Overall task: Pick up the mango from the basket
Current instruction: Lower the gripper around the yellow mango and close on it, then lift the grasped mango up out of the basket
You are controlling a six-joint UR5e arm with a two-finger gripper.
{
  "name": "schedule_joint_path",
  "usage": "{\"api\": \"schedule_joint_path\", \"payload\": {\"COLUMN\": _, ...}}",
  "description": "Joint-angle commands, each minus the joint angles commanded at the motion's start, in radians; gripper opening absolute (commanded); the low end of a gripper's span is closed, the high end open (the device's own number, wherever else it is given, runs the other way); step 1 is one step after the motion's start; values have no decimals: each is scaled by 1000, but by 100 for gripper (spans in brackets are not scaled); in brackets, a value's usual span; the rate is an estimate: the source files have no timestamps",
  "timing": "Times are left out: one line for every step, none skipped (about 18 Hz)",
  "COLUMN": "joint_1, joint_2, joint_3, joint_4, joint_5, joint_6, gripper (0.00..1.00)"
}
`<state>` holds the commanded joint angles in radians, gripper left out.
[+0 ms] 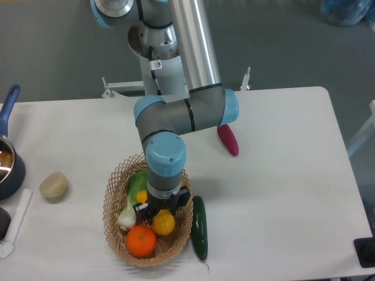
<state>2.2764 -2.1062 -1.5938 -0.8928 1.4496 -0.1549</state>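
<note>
The tan wicker basket (115, 182) sits at the front of the white table. The mango (163, 222), glossy yellow, lies in its front right part, beside the round orange (140, 241). My gripper (162, 212) points straight down into the basket and sits directly on top of the mango. Its dark fingers are mostly hidden under the wrist, so I cannot tell whether they are closed on the fruit. The mango's upper end is hidden by the gripper. It still looks level with the other produce.
A green and white leafy vegetable (132, 196) and a bit of another yellow item (141, 196) lie in the basket's left half. A cucumber (199, 227) lies against the basket's right side. A magenta vegetable (228, 139), a beige lump (54, 185) and a blue pot (9, 167) are on the table.
</note>
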Motion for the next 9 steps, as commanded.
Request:
{"api": "schedule_joint_path", "payload": {"joint_1": 0, "joint_2": 3, "joint_3": 0, "joint_4": -2, "joint_5": 0, "joint_6": 2, "gripper": 37}}
{"api": "schedule_joint_path", "payload": {"joint_1": 0, "joint_2": 5, "joint_3": 0, "joint_4": -2, "joint_5": 0, "joint_6": 6, "gripper": 36}}
{"api": "schedule_joint_path", "payload": {"joint_1": 0, "joint_2": 6, "joint_3": 0, "joint_4": -3, "joint_5": 0, "joint_6": 6, "gripper": 34}}
{"api": "schedule_joint_path", "payload": {"joint_1": 0, "joint_2": 6, "joint_3": 0, "joint_4": -3, "joint_5": 0, "joint_6": 9, "gripper": 34}}
{"api": "schedule_joint_path", "payload": {"joint_1": 0, "joint_2": 14, "joint_3": 2, "joint_4": -3, "joint_5": 0, "joint_6": 15, "gripper": 34}}
{"api": "schedule_joint_path", "payload": {"joint_1": 0, "joint_2": 24, "joint_3": 5, "joint_4": -3, "joint_5": 2, "joint_6": 27, "gripper": 34}}
{"api": "schedule_joint_path", "payload": {"joint_1": 0, "joint_2": 41, "joint_3": 9, "joint_4": -5, "joint_5": 2, "joint_6": 43, "gripper": 34}}
{"api": "schedule_joint_path", "payload": {"joint_1": 2, "joint_2": 60, "joint_3": 14, "joint_4": -5, "joint_5": 8, "joint_6": 58, "gripper": 34}}
{"api": "schedule_joint_path", "payload": {"joint_1": 2, "joint_2": 78, "joint_3": 20, "joint_4": -3, "joint_5": 26, "joint_6": 69, "gripper": 34}}
